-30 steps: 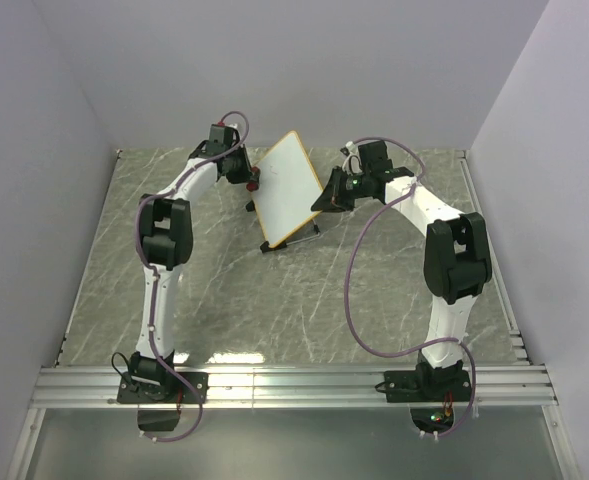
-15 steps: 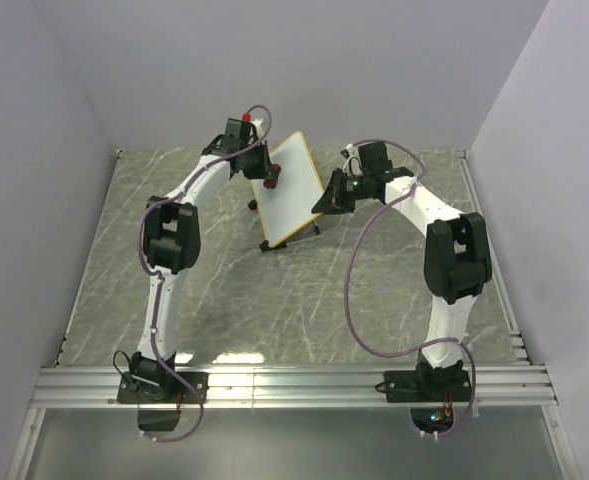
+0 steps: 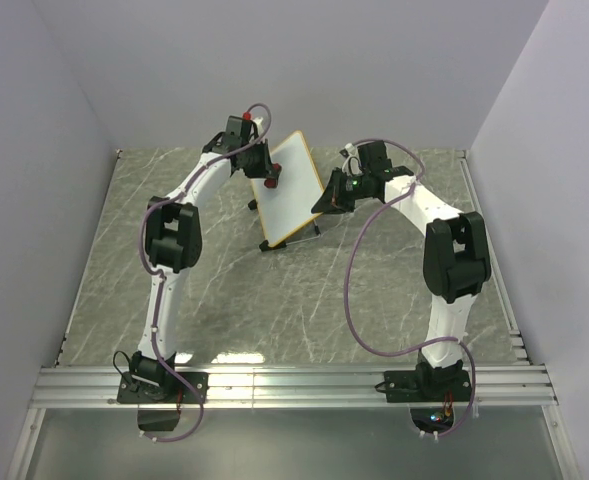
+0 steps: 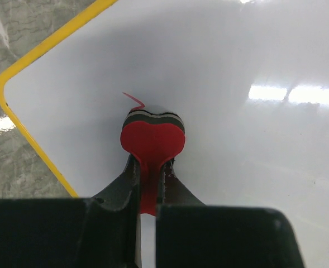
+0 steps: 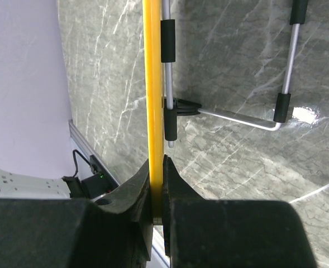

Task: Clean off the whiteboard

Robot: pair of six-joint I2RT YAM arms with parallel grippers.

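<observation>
Your left fingers point(image 4: 132, 170), clamped on the eraser point(image 4: 153, 137), press it against the whiteboard point(image 3: 292, 185) propped at 12 o'clock on the bench point(image 3: 274, 290), a red stroke point(image 4: 133, 99) just off its 11 o'clock, while your right fingers point(image 5: 171, 190) pinch the yellow frame point(image 5: 152, 84).

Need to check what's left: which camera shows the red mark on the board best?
Left wrist: the mark sits clear on the board, just above the eraser. Top view is too distant to show it; right wrist sees only the board's yellow edge.
</observation>
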